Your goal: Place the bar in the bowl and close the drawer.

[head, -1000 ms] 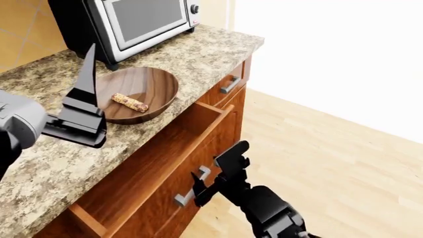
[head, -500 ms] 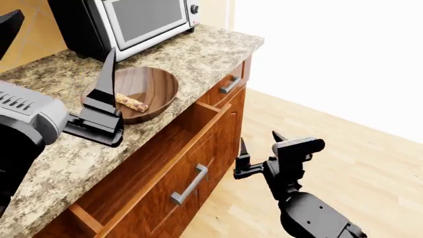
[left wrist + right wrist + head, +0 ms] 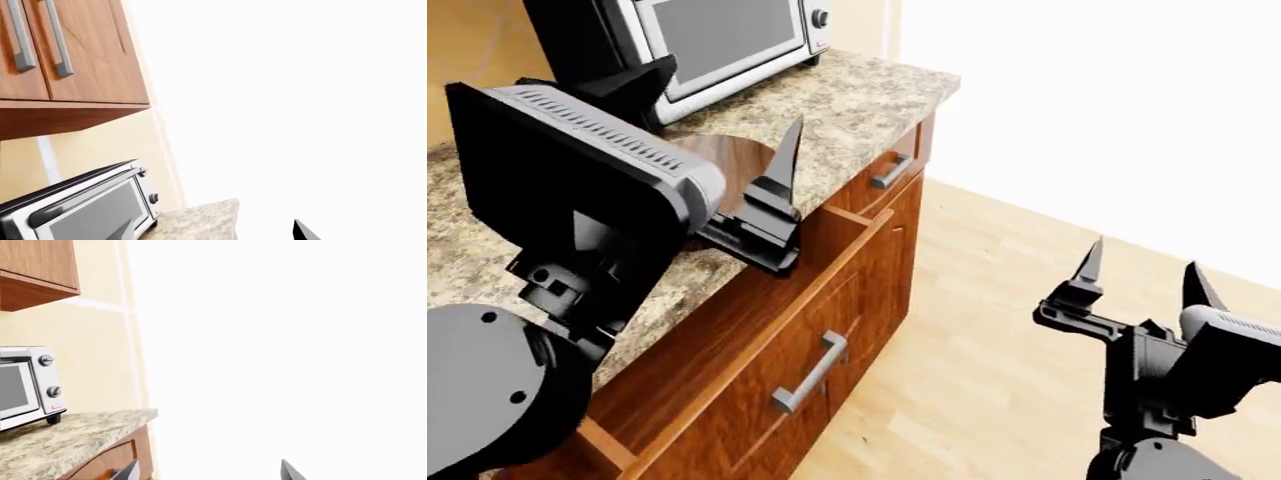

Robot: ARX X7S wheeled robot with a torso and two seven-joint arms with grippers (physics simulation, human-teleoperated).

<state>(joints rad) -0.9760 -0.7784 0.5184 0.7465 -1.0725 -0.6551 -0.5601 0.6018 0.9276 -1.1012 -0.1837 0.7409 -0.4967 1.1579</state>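
No writing is showing. The left gripper (image 3: 714, 150), spread open and empty, is hiding most of the bowl (image 3: 737, 155); the right gripper (image 3: 1141, 275) is hanging open, empty, beside the open drawer (image 3: 747, 330).

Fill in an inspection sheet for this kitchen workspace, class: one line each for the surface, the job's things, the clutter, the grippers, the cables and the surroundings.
Surface: speckled granite counter, bare where it shows.
Job's things: bowl on the counter, mostly hidden by the left arm; bar not visible now; drawer open, its inside looks empty where visible.
Clutter: toaster oven at the back of the counter.
Grippers: left gripper open and empty, raised over the bowl; right gripper open and empty, out over the floor, away from the drawer handle.
Cables: nothing seen.
Surroundings: wooden floor, upper cabinets, cream wall.
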